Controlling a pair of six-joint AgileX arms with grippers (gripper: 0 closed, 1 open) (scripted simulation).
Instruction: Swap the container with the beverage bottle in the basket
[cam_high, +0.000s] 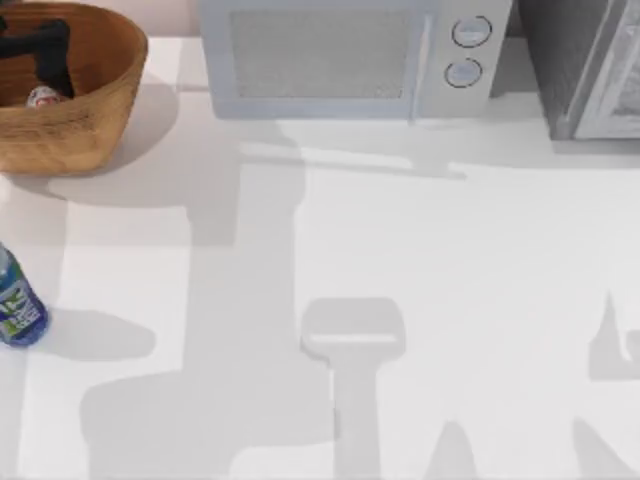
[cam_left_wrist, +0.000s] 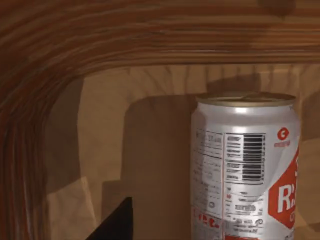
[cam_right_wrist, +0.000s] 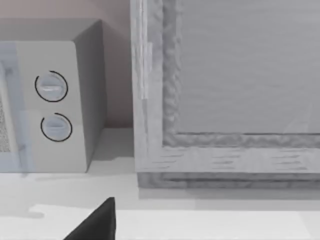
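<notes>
since the left gripper (cam_high: 40, 50) is down inside the basket (cam_high: 105, 100) right by the container (cam_left_wrist: 245, 170), looks like the can-grabbing step. can't tell if its fingers are closed yet. next it needs a solid grip and a lift. beverage bottle (cam_high: 15, 310) waits on the table's left edge.

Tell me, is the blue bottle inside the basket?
No, the blue bottle stands on the white table at its left edge, apart from the basket.

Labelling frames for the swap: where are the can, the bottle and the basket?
can (cam_left_wrist: 245, 170): left wrist view, white side by the barcode.
bottle (cam_high: 18, 312): top view, blue label.
basket (cam_high: 100, 85): top view, woven right wall.
</notes>
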